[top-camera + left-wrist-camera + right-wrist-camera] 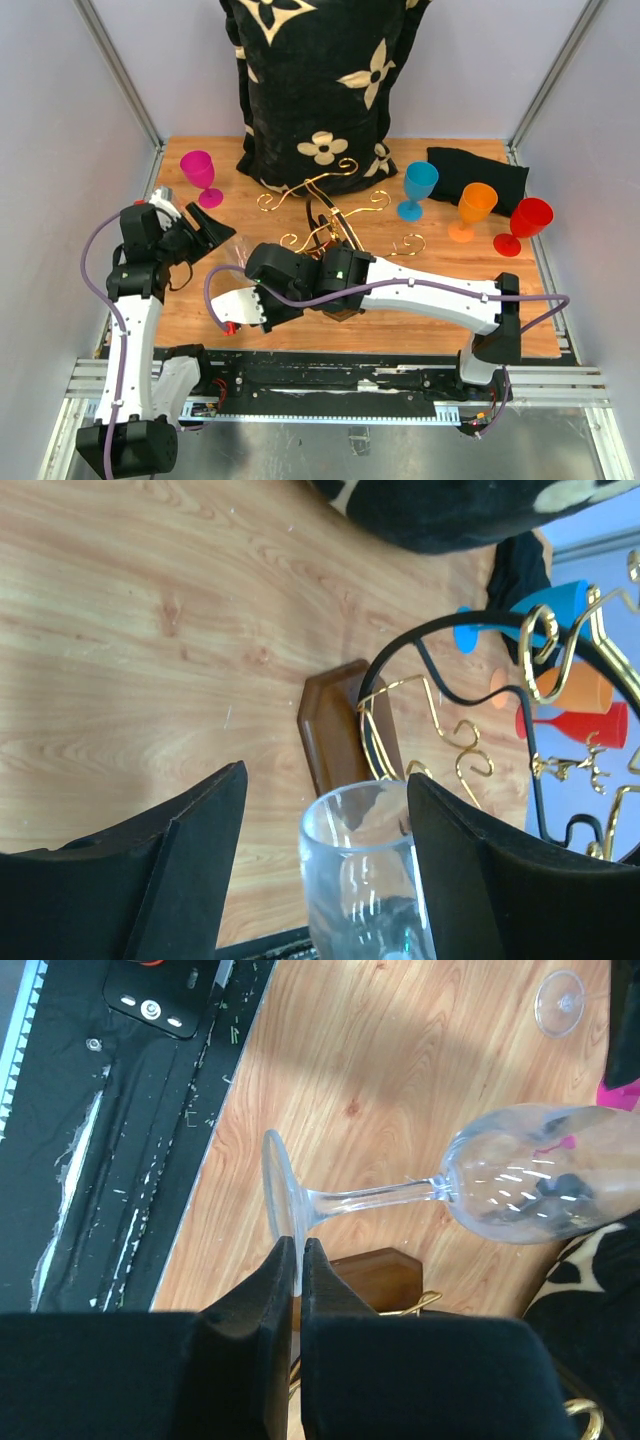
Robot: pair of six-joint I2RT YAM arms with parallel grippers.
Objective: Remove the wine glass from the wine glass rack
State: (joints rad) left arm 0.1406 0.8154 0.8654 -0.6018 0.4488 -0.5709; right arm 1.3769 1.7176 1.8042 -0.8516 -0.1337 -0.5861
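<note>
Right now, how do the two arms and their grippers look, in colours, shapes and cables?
Both the left arm and the right arm have white links with black joints and bases. A purple cable loops along each. The left gripper and the right gripper have broad, black, wedge-shaped fingers.

I see pale walls boxing in a light wooden tabletop (aluminium posts in the corners), a black floral cushion propped at the back.

White arms, black joints, purple cables
</note>
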